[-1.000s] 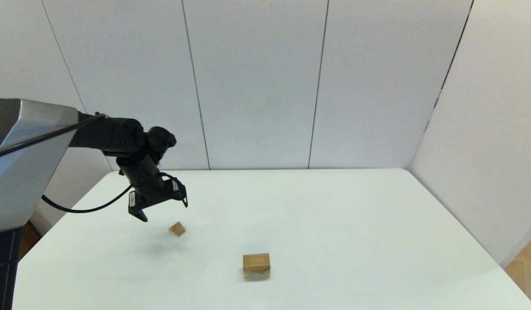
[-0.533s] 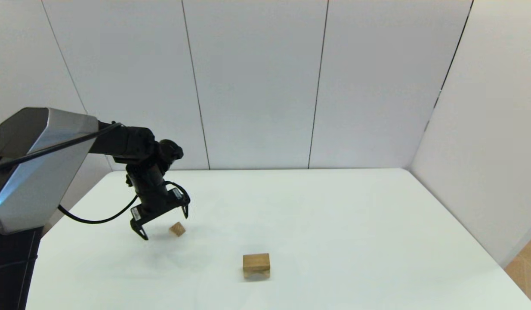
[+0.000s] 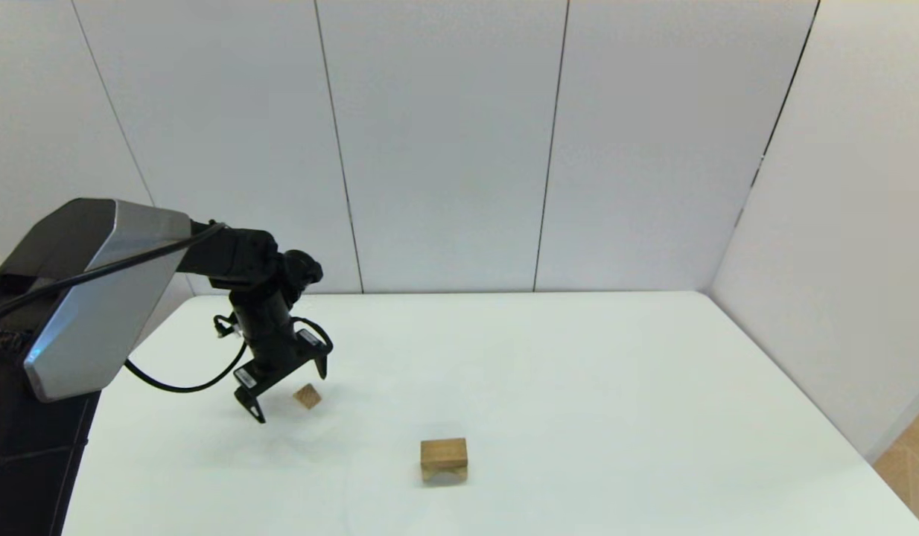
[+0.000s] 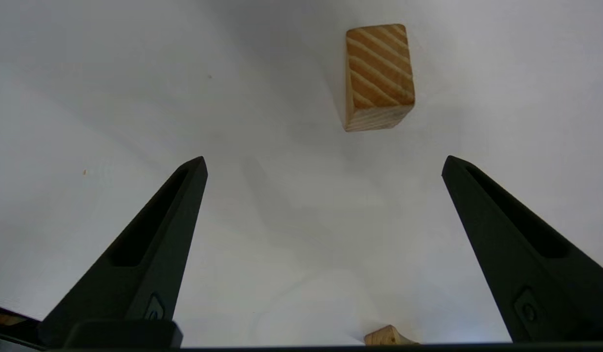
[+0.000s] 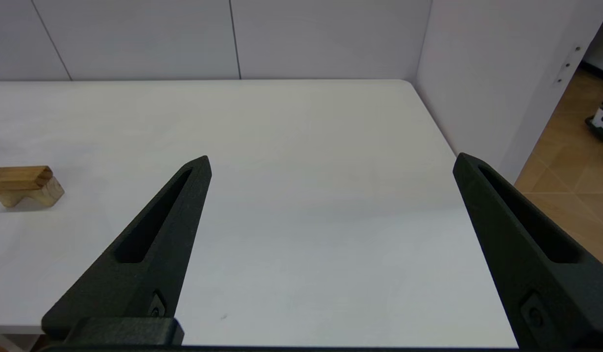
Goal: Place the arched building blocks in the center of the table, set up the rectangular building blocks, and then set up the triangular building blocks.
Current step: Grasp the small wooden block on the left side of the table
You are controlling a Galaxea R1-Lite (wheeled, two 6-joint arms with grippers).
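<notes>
The triangular block (image 3: 307,396), a small striped wedge, lies on the white table (image 3: 579,372) left of centre. My left gripper (image 3: 290,394) hangs open just above it. In the left wrist view the wedge (image 4: 378,78) lies past the open gripper (image 4: 325,161), off toward one finger, touching neither. Near the table's middle the rectangular block (image 3: 444,449) rests flat on the arched block (image 3: 444,471). The right wrist view shows that stack from the side, brick (image 5: 19,177) on arch (image 5: 35,194), far off beside my open, empty right gripper (image 5: 331,161).
A sliver of light wood (image 4: 388,337) shows at the edge of the left wrist view. White wall panels close the table's far and right sides. The left arm's cable (image 3: 176,383) hangs low over the table's left part.
My left gripper has come down and slightly right, from well above the wedge to just over it, still open. The blocks have not moved.
</notes>
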